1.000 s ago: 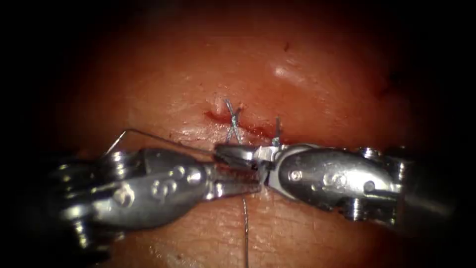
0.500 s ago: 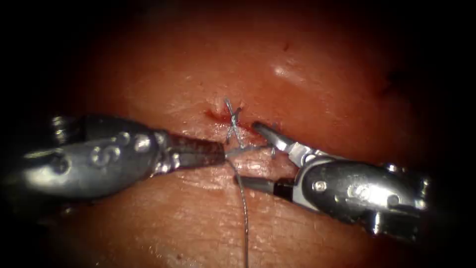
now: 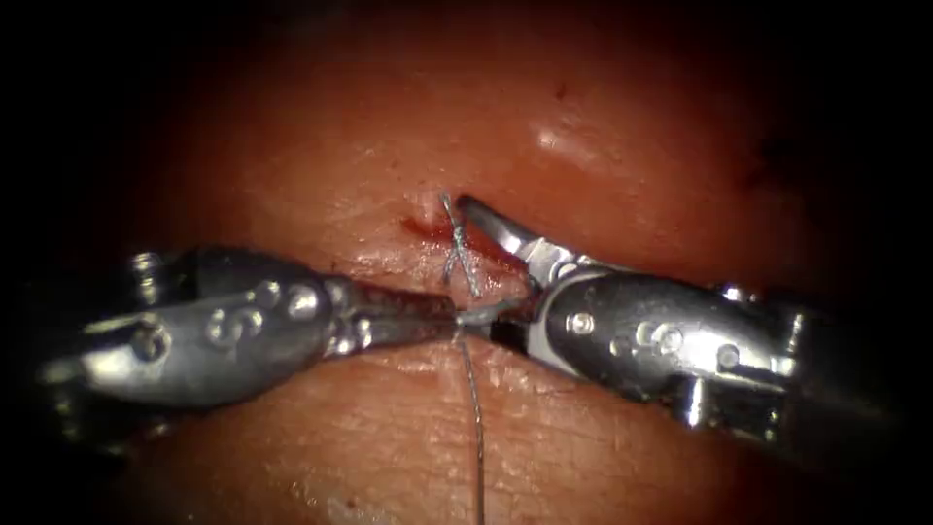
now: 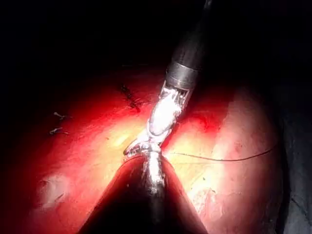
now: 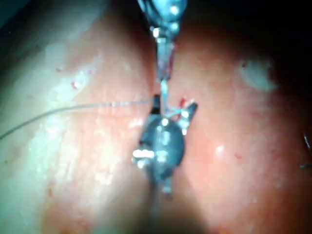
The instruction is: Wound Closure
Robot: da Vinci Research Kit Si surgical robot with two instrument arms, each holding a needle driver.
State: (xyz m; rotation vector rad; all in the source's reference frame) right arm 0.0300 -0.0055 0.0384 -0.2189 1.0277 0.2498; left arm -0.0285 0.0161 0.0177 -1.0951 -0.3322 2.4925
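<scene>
Left tool [image 3: 442,316] jaws clamp thread [image 3: 473,408] (below cut [image 3: 428,229]); right tool [image 3: 491,272] jaws wide, empty.

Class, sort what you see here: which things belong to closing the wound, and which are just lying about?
In the job: left tool, fingers shut on the thread; right tool, fingers open, holding nothing; stitch across the cut; tissue.
Lying about: cut ends of thread on the tissue.

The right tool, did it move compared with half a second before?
Yes. The right tool came up and left, judged against the crossed stitch: its upper jaw tip now lies beside the stitch, and its jaws stand open.
</scene>
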